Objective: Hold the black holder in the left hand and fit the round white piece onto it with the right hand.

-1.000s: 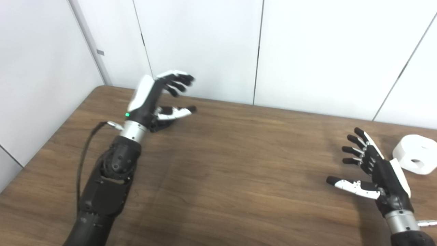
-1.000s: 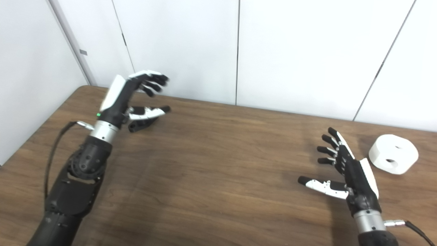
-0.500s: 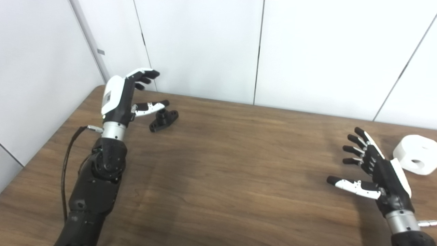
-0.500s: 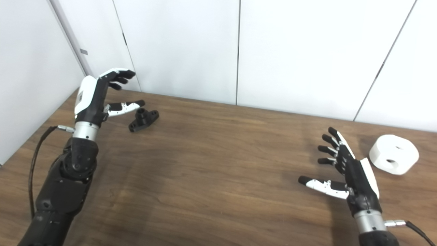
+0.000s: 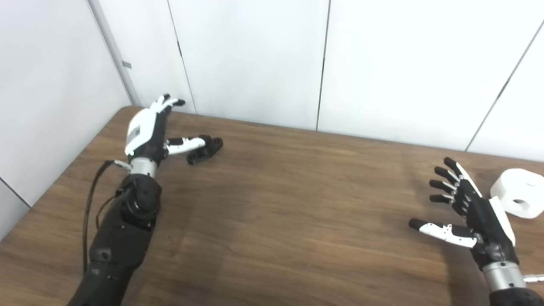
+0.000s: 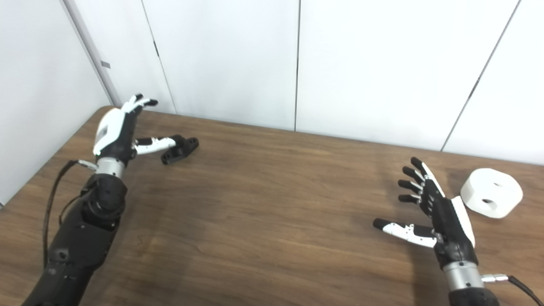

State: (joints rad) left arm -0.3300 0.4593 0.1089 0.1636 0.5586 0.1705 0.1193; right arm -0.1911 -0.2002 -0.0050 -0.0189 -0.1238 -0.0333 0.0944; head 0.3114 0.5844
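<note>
The black holder [image 5: 207, 149] lies on the brown table at the far left, near the back wall. My left hand [image 5: 149, 129] is open just left of it, low over the table, with the thumb tip at the holder's near end; whether they touch I cannot tell. The round white piece [image 5: 517, 198] with holes lies at the far right of the table. My right hand [image 5: 471, 212] is open and empty, fingers spread, just left of the white piece and apart from it.
The wooden table [image 5: 280, 212] runs from a rounded far-left corner to the right edge of view. White wall panels [image 5: 255, 55] stand right behind it. A black cable [image 5: 91, 199] hangs beside my left forearm.
My left hand moved left off the holder, uncovering it, then dropped low beside it with fingers stretched toward the wall. The right hand and white piece stayed put.
</note>
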